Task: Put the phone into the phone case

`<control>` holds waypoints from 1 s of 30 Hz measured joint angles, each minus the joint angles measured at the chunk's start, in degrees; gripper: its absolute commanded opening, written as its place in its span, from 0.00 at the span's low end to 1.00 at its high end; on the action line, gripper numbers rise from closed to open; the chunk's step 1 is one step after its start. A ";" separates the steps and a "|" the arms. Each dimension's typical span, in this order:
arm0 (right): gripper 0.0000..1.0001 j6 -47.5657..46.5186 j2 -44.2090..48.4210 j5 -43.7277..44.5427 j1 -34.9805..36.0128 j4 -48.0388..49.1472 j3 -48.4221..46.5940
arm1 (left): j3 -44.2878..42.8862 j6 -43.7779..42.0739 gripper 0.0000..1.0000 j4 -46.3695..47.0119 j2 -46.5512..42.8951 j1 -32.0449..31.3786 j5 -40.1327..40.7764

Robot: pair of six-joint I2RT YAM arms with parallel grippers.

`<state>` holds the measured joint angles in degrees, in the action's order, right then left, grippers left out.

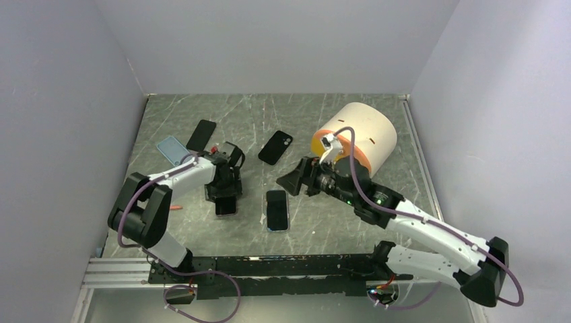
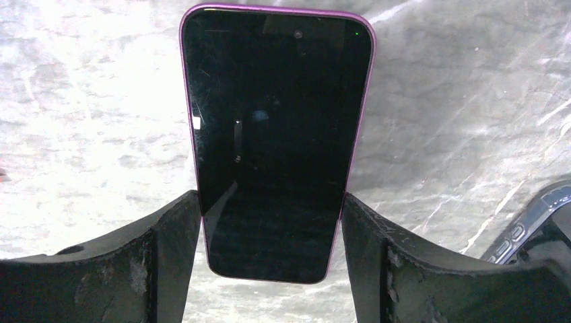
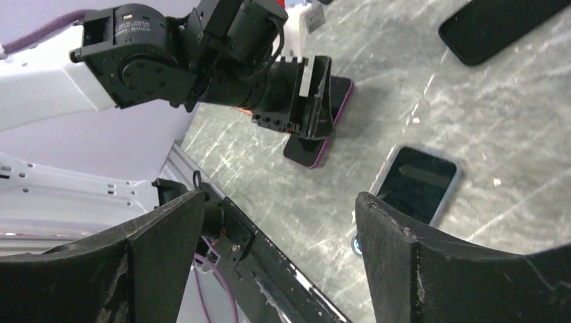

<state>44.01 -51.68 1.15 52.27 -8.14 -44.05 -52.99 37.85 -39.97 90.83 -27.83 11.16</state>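
Observation:
A phone with a purple rim (image 2: pixel 279 134) lies screen up on the grey table; it also shows in the top view (image 1: pixel 226 206) and the right wrist view (image 3: pixel 308 152). My left gripper (image 2: pixel 273 202) is down over its middle, one finger touching each long side, shut on it. In the top view the left gripper (image 1: pixel 225 194) stands left of centre. A light blue case (image 1: pixel 172 149) lies at the back left. My right gripper (image 1: pixel 291 182) hangs open and empty above the table middle, and its view (image 3: pixel 279 222) faces the left arm.
A blue-rimmed phone (image 1: pixel 277 209) lies at the front middle and shows in the right wrist view (image 3: pixel 419 185). A black phone (image 1: pixel 275 147) and another black slab (image 1: pixel 200 134) lie further back. A white and orange cylinder (image 1: pixel 357 134) stands behind the right arm. A small red item (image 1: pixel 176 208) lies at the left.

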 measured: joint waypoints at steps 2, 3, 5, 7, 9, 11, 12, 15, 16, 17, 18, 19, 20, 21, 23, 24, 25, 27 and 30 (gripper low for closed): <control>0.77 -2.64 -3.54 -0.17 0.00 -0.28 -3.72 | 0.59 -0.66 0.42 -0.33 -1.44 1.40 -0.66; 0.74 -3.65 -4.98 -0.17 0.00 -0.37 -5.07 | 0.81 -0.87 0.42 -0.33 -1.97 1.99 -1.01; 0.66 -6.88 -9.18 -0.20 0.02 -0.46 -8.24 | 1.40 -1.33 0.42 -0.15 -3.15 3.63 -2.05; 0.56 -9.90 -13.70 -0.17 0.02 -0.48 -10.64 | 2.21 -1.77 0.42 0.02 -4.33 5.14 -2.99; 0.51 -12.79 -18.80 -0.11 0.02 -0.83 -12.94 | 3.02 -2.14 0.42 0.00 -5.40 6.62 -3.91; 0.46 -15.78 -24.96 0.02 0.02 -1.46 -15.82 | 3.91 -2.32 0.42 0.00 -6.60 8.26 -4.87; 0.44 -17.18 -28.17 0.09 0.00 -2.05 -17.46 | 4.28 -2.34 0.42 0.04 -7.15 9.09 -5.46; 0.42 -21.24 -37.97 0.72 -0.07 -4.04 -23.32 | 5.33 -2.36 0.42 0.17 -8.70 11.26 -7.45; 0.42 -22.43 -40.81 0.92 -0.13 -4.74 -25.27 | 5.70 -2.36 0.42 0.26 -9.18 11.87 -7.96; 0.41 -23.67 -43.80 0.98 -0.33 -5.53 -27.47 | 6.05 -2.36 0.42 0.26 -9.64 12.48 -8.44; 0.40 -24.74 -46.45 1.11 -0.61 -5.88 -29.31 | 6.34 -2.34 0.42 0.26 -10.03 13.03 -8.85; 0.39 -25.59 -48.61 1.31 -0.98 -6.10 -30.80 | 6.51 -2.34 0.42 0.28 -10.25 13.29 -9.09; 0.38 -26.23 -50.36 1.36 -1.38 -6.40 -32.02 | 6.69 -2.34 0.42 0.24 -10.54 13.60 -9.49; 0.37 -26.99 -52.30 1.49 -1.95 -6.88 -33.46 | 6.80 -2.36 0.42 0.24 -10.82 13.81 -9.86; 0.35 -28.11 -55.74 1.79 -3.10 -7.43 -36.02 | 6.82 -2.36 0.42 0.22 -11.39 13.97 -10.29; 0.33 -28.46 -57.53 2.01 -3.76 -8.00 -37.53 | 6.82 -2.36 0.42 0.26 -11.67 14.08 -10.47; 0.32 -28.61 -59.17 2.34 -4.31 -8.24 -38.80 | 6.82 -2.49 0.42 0.22 -12.04 14.16 -10.60; 0.31 -28.50 -61.81 3.26 -5.11 -8.39 -40.72 | 6.80 -2.54 0.42 0.22 -12.41 14.27 -10.86; 0.36 -27.69 -65.00 4.68 -6.10 -8.44 -42.71 | 6.80 -2.71 0.42 0.17 -12.74 14.53 -10.99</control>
<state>16.32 -116.68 5.82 46.17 -16.58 -86.76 -46.19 35.14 -39.79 78.08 -13.30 0.16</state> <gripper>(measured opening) 0.315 0.733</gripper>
